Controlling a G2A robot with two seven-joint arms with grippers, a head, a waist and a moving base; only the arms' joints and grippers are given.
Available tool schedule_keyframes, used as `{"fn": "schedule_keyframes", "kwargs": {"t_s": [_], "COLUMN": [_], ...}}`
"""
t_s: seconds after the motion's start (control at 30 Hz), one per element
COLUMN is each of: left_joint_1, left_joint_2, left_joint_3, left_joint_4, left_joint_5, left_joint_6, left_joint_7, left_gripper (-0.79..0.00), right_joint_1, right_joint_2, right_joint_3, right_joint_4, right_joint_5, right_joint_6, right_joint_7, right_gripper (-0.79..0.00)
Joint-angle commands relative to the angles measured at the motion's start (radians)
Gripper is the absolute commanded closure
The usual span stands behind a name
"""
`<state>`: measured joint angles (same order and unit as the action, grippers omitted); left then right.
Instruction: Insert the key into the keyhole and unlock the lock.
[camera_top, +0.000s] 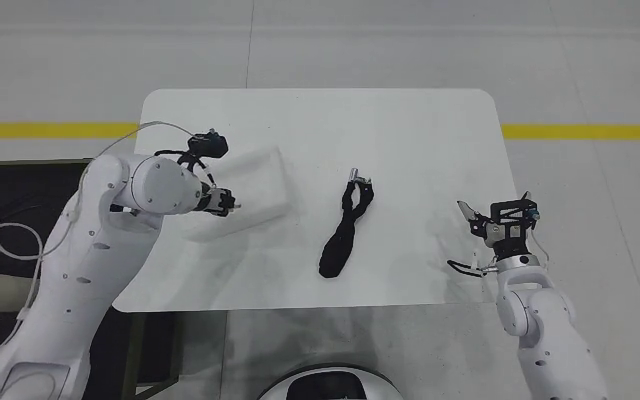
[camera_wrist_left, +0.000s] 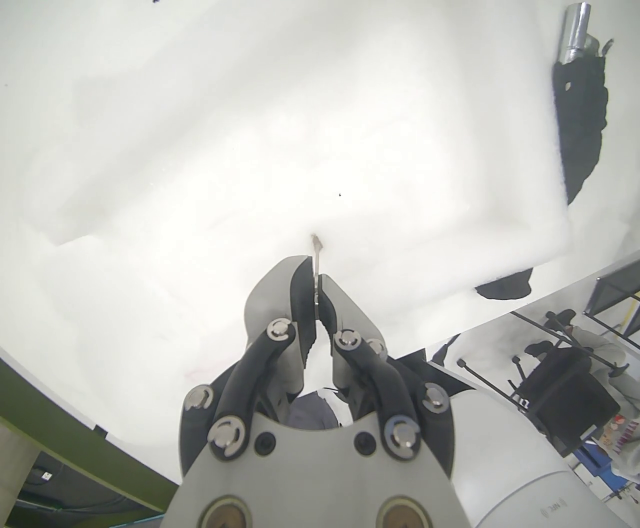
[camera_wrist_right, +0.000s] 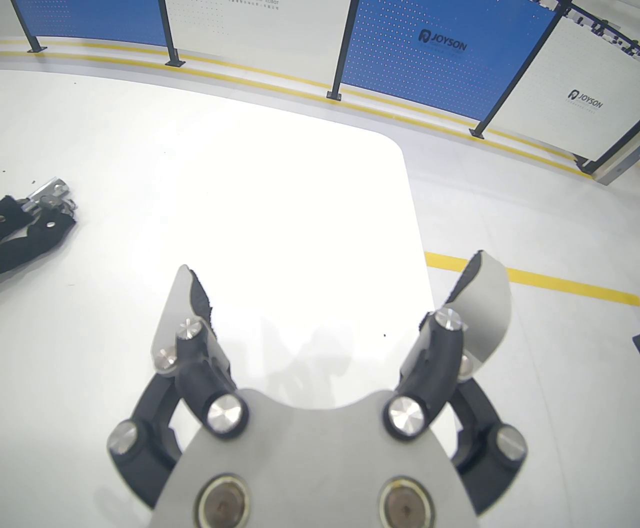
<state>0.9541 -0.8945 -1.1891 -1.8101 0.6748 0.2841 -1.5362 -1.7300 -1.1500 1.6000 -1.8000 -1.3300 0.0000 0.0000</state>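
Evidently ready for insertion, the left gripper (camera_wrist_left: 316, 282) is clamped on the key (camera_wrist_left: 317, 257), blade pointing forward at a white foam pad (camera_wrist_left: 250, 125). The black chain lock (camera_wrist_left: 580, 115) lies well off to its side; beyond it the right gripper (camera_wrist_right: 334, 265) hangs spread wide.

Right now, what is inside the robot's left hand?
A thin metal key, pinched between the closed fingers of the left hand, with its tip poking out toward a white pad. The key's grip end is covered by the fingers.
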Motion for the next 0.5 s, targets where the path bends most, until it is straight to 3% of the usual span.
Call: {"fn": "schedule_keyframes", "kwargs": {"t_s": [0.0, 0.23, 0.47], "left_joint_1": [-0.005, -0.085, -0.160], "left_joint_2": [0.008, 0.035, 0.063], "left_joint_3": [0.025, 0.161, 0.185], "left_joint_4": [0.025, 0.119, 0.191], "left_joint_5": [-0.017, -0.057, -0.194], "left_joint_6": [0.000, 0.000, 0.009], "left_joint_7": [0.000, 0.000, 0.008], "left_gripper": [0.000, 0.000, 0.000], "right_joint_1": [0.000, 0.000, 0.000], "right_joint_2": [0.000, 0.000, 0.000], "right_joint_3": [0.000, 0.000, 0.000], "right_joint_4": [0.000, 0.000, 0.000], "right_joint_5": [0.000, 0.000, 0.000], "right_joint_6": [0.000, 0.000, 0.000], "right_joint_7": [0.000, 0.000, 0.000], "right_gripper": [-0.785, -0.785, -0.785]}}
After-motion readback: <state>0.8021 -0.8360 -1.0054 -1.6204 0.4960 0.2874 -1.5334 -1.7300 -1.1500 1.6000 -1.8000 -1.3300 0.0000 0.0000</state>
